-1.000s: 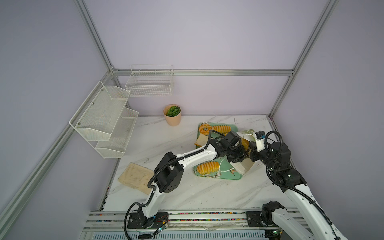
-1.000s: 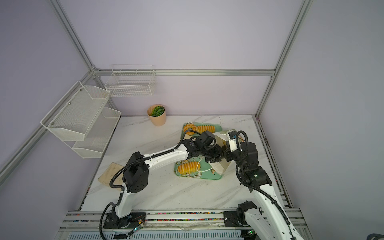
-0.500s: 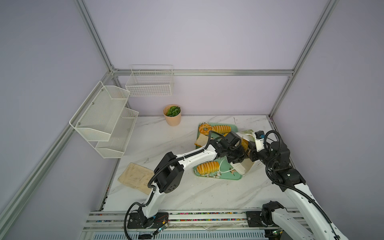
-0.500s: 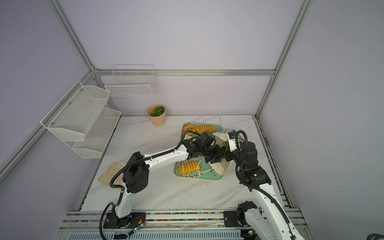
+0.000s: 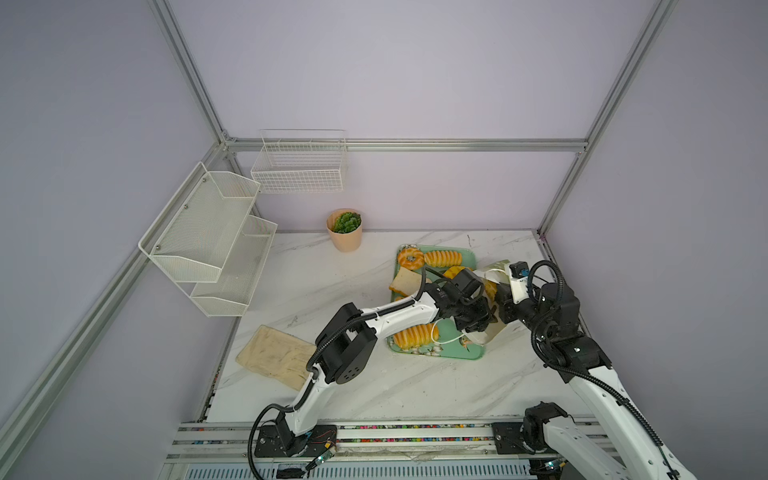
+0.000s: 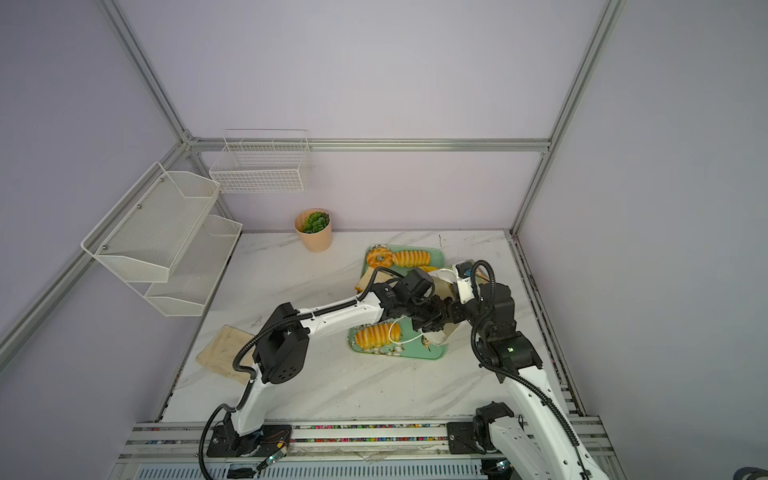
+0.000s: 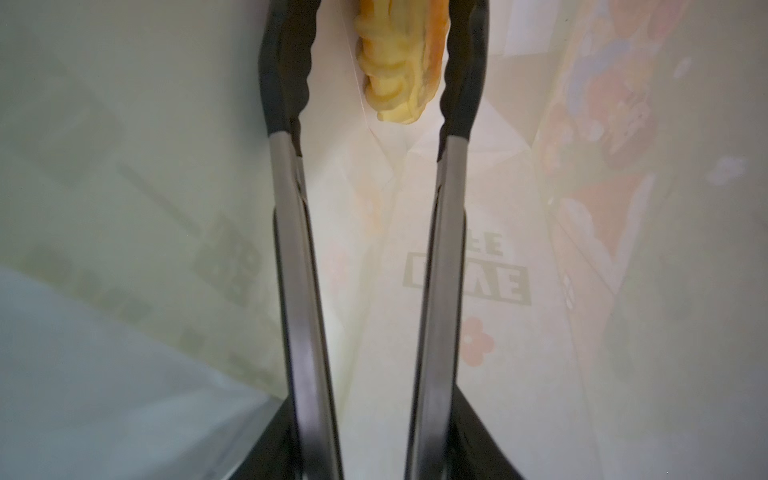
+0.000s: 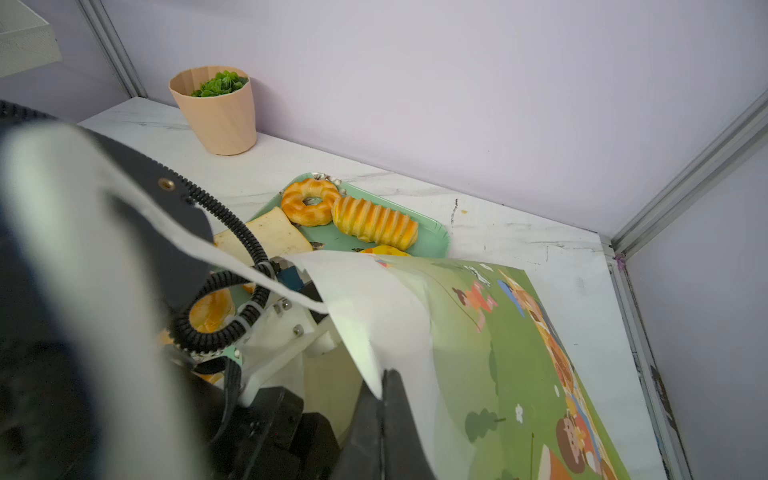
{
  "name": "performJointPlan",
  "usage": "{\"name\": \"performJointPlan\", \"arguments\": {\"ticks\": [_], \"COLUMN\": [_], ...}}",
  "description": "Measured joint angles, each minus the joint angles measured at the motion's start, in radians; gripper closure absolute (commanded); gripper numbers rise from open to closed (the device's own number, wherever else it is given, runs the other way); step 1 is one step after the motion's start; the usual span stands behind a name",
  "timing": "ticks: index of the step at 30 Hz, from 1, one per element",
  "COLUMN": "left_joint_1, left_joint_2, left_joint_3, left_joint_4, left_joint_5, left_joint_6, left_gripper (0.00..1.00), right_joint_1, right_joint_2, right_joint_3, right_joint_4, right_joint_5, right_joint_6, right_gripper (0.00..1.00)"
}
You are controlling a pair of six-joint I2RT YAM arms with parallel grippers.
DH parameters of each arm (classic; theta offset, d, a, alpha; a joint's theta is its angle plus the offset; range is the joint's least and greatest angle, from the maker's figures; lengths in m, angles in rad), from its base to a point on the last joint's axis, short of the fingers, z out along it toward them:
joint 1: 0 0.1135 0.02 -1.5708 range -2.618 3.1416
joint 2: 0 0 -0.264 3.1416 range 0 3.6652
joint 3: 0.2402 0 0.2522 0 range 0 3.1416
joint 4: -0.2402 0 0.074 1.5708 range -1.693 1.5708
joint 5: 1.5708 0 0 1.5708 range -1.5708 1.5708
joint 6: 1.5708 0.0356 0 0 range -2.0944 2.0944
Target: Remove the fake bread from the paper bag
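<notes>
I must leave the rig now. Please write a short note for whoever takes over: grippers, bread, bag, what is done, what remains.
Left gripper: part open, holding tongs, reaching into the bag; the tips flank a ridged loaf, with a gap on one side, so not clamped yet.
Right gripper: shut on the bag's edge.
Done: donut, far loaf, toast and near loaf lie on the tray; other pieces there are partly hidden.
To do: clamp the ridged loaf, bring it out, then check the bag for more.
</notes>
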Motion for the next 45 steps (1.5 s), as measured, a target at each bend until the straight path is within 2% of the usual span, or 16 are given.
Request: {"name": "performJointPlan", "arguments": {"ticks": [10,20,24,29,31,45], "left_joint_1": [0.018,0.066,0.070,0.071,0.074,0.131], "left_joint_2": [0.058,0.086,0.093,0.084,0.066,-0.248], "left_joint_3": [0.023,0.078,0.085,0.085,0.084,-0.146], "left_joint_4": [0.066,0.067,0.057,0.023,-0.001,-0.037], "left_joint_5": [0.071,0.162,0.167,0.158,0.153,0.127], "left_joint_6": [0.003,0.079,0.131,0.241,0.264,0.318], "left_gripper": [0.57,0.60,0.71,0.94,1.00,1.00], "right_joint_1": [0.000,0.000,0.000,0.000,0.001,0.002], "right_joint_2": [0.003,0.002,0.002,-0.007,-0.014,-0.010], "right_joint_3": [0.000,0.000,0.001,0.001,0.002,0.021], "right_joint_4": [-0.024,-0.061,-0.071,-0.080,-0.080,-0.074], "right_joint_5": [-0.028,-0.061,-0.066,-0.039,-0.024,0.098], "right_joint_6": [-0.022,-0.076,-0.098,-0.117,-0.121,-0.115], "right_gripper": [1.00,1.00,1.00,1.00,1.00,1.00]}}
